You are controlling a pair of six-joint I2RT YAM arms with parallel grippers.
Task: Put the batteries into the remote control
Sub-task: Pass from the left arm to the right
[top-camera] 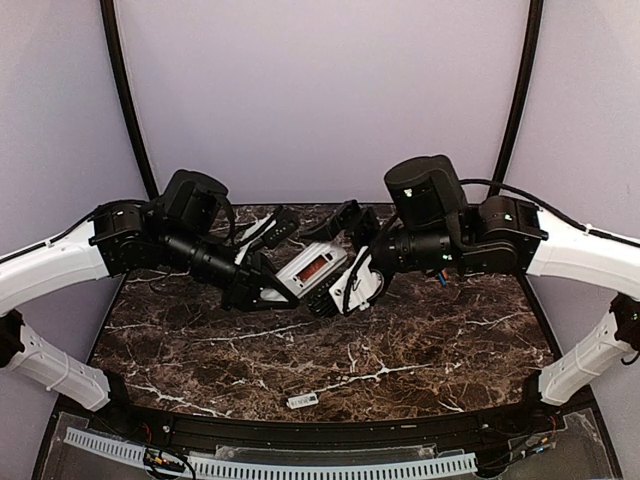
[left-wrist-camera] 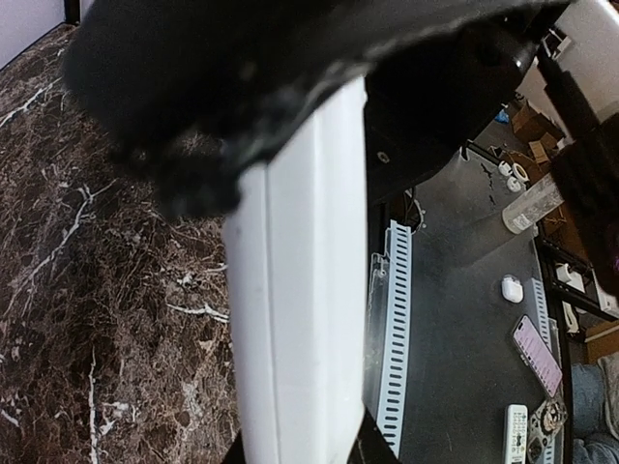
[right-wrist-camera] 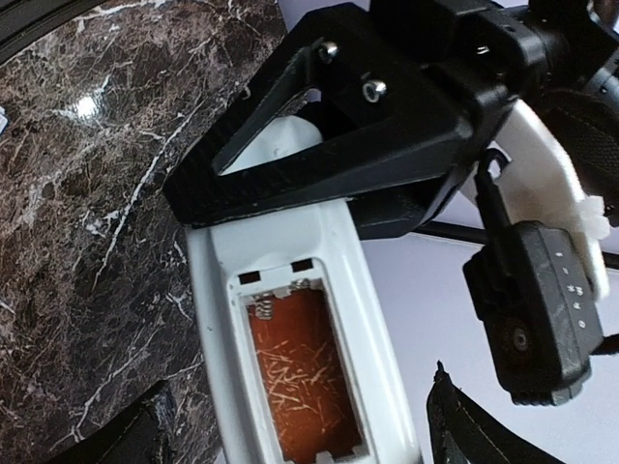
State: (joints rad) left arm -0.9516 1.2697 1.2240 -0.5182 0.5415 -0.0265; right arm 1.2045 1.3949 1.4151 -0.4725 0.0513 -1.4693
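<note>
Where the dark marbled tabletop (top-camera: 430,350) fills the middle of the top view, the left arm (top-camera: 60,265) and right arm (top-camera: 580,250) reach in from either side and meet above its far centre. Between them the remote control (top-camera: 315,268) is held up off the stone, tilted, with its back turned upward.

The left pincer (top-camera: 280,288) is clamped on one end of the remote. In the left wrist view its black fingers (left-wrist-camera: 222,106) press against the white casing, whose long side edge runs down the frame.

The right pincer (right-wrist-camera: 300,396) stands wide. One dark finger (right-wrist-camera: 474,425) shows on one side of the remote and the other on the opposite side. I cannot tell whether either finger touches the casing.

The battery bay (right-wrist-camera: 305,372) lies open on the back of the remote, near the right pincer's fingers. Its inside shows orange-red with pale scratch-like marks, and I cannot tell what that surface is. A small coil spring (right-wrist-camera: 280,307) sits at the bay's end nearest the left pincer.

A small white battery cover (top-camera: 302,400) lies flat on the tabletop close to the near edge, well apart from both pincers.
</note>
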